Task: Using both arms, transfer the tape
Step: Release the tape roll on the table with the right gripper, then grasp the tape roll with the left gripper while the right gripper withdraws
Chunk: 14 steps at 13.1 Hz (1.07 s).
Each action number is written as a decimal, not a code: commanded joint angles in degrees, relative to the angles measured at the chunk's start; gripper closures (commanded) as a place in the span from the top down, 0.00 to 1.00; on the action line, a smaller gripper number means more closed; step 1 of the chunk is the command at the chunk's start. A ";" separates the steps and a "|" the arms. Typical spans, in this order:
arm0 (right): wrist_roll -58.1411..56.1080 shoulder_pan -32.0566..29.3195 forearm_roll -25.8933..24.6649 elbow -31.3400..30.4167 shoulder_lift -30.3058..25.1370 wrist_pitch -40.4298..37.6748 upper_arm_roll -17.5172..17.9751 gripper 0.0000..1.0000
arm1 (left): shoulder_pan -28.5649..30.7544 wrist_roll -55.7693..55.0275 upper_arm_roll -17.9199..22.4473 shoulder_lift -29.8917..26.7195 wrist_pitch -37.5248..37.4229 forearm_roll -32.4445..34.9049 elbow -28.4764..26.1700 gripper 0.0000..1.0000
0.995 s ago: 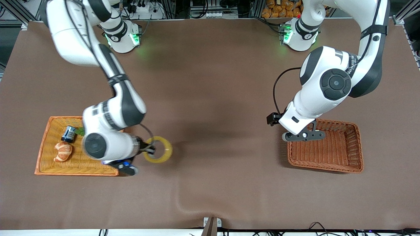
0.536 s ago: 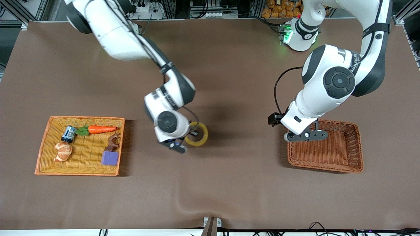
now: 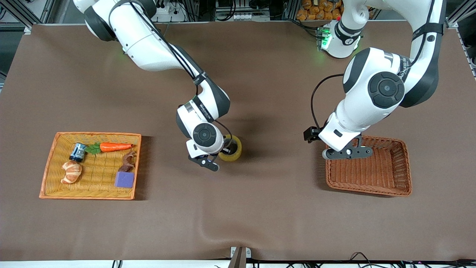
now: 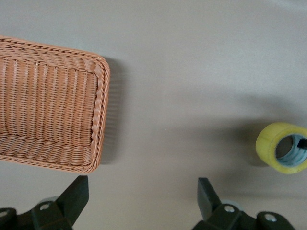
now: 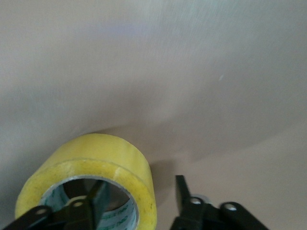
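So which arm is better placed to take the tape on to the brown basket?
The left. Its end effector hangs open over the brown basket's rim, and the tape shows in its wrist view. The right end effector has one finger inside the roll near mid-table.

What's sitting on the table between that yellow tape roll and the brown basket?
Nothing: only bare brown table lies between the tape and the brown basket, as the front and left wrist views show.

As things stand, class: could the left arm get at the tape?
Probably yes. The tape sits mid-table, around one finger of the opening right gripper; bare table lies between it and the open left gripper, over the brown basket's edge. The right arm crowds one side.
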 commanded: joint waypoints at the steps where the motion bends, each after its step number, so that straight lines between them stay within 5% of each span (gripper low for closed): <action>1: -5.39 -4.84 -2.62 0.65 -2.26 -4.54 0.12 1.00 | -2.18 -1.15 -0.37 2.19 3.32 -0.09 -0.17 1.00; 4: -20.41 -14.23 -2.36 4.69 -2.97 -14.13 0.38 1.00 | -7.20 -5.78 -0.19 6.32 6.48 -0.26 0.18 1.00; 9: -40.88 -24.80 -2.28 4.96 -7.69 -14.94 0.30 1.00 | -13.17 -11.87 -0.37 13.78 12.36 -0.35 3.78 1.00; 12: -48.48 -29.19 -1.14 2.86 -11.13 -17.66 0.82 1.00 | -16.25 -19.23 -0.37 20.11 19.92 -0.70 7.64 1.00; 14: -49.97 -32.10 3.42 -5.45 -18.40 -13.91 0.91 1.00 | -18.10 -21.62 -0.45 23.89 24.66 -0.88 9.32 1.00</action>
